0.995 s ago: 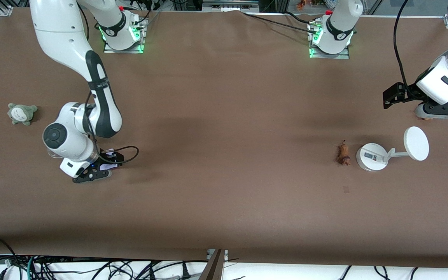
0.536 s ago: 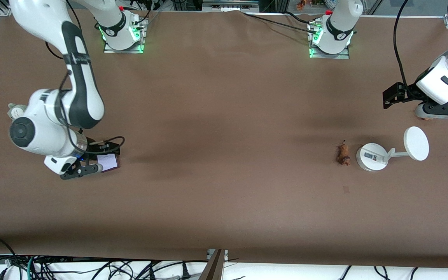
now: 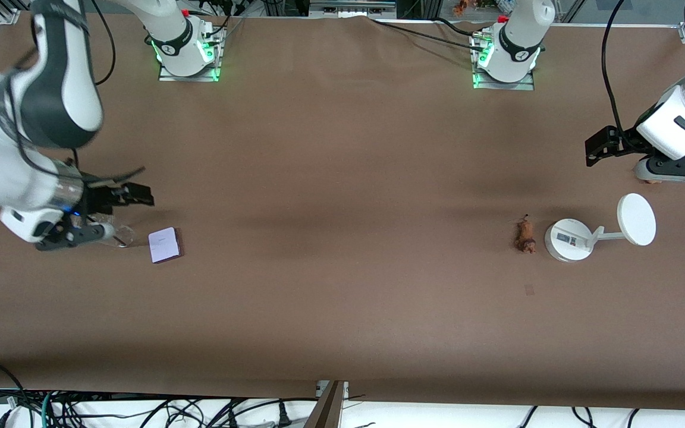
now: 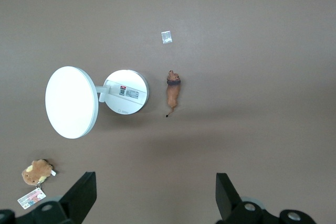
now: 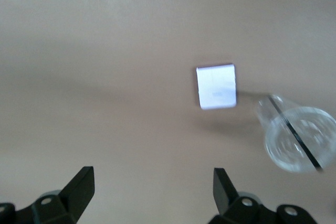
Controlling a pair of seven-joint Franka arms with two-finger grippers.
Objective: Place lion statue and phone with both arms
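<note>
Up in the air, both pincers are spread wide and hold nothing: the right pincer (image 3: 107, 232) near the flat phone (image 3: 164, 244), the left pincer (image 3: 640, 169) waiting. The lion statue (image 3: 524, 235) lies beside a white stand (image 3: 568, 240).

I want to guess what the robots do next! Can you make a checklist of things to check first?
1. Phone lying flat on the table, free of any grip: ok.
2. Right gripper open, jaws spread apart, up beside the phone toward the right arm's end: ok.
3. Clear glass close beside the phone; whether it would block a move: cannot tell.
4. Lion statue on the table next to the white stand, not touching it: ok.
5. Left gripper open, waiting high over the lion statue's area: ok.
6. Lion statue already in its final spot: cannot tell.
</note>
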